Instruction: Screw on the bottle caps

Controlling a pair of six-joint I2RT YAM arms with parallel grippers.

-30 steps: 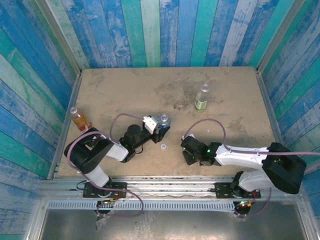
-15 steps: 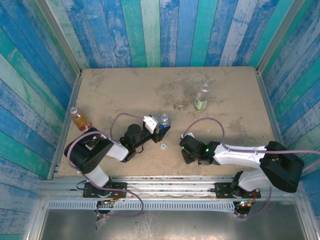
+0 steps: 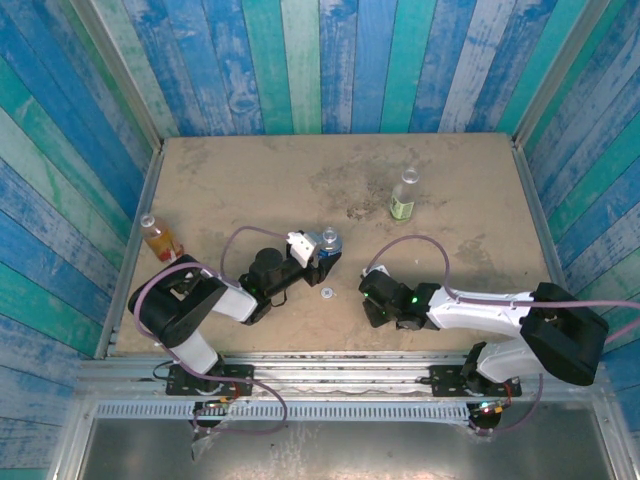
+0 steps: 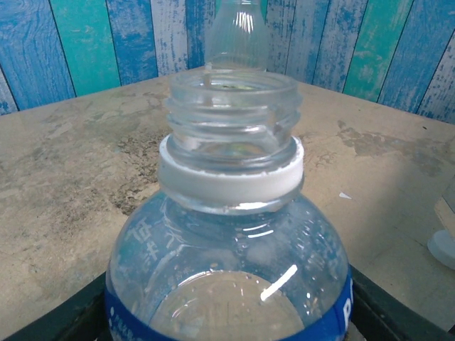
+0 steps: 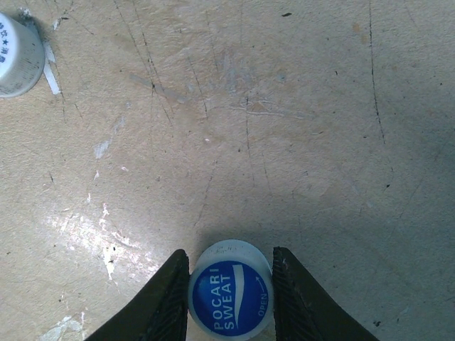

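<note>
The blue-label bottle (image 3: 327,240) (image 4: 227,213) stands upright with its threaded neck open, and my left gripper (image 3: 320,252) (image 4: 227,323) is shut on its body. On the table lies the blue cap (image 5: 231,298), printed face up. My right gripper (image 3: 372,300) (image 5: 231,284) is down at the table, shut on it, with both fingers (image 5: 167,305) touching its sides. A white cap (image 3: 327,294) (image 5: 15,55) (image 4: 444,249) lies loose between the two grippers. The pale yellow-green bottle (image 3: 403,197) (image 4: 238,35) stands uncapped at the back. The orange bottle (image 3: 157,238) stands at the left wall.
Blue and green plank walls (image 3: 300,60) close in the sandy table (image 3: 250,170) on three sides. A metal rail (image 3: 330,365) runs along the near edge by the arm bases. Cables loop over both arms.
My right gripper's jaws have closed in on the blue cap and the arm has edged slightly left. The left arm and its bottle have stayed put.
</note>
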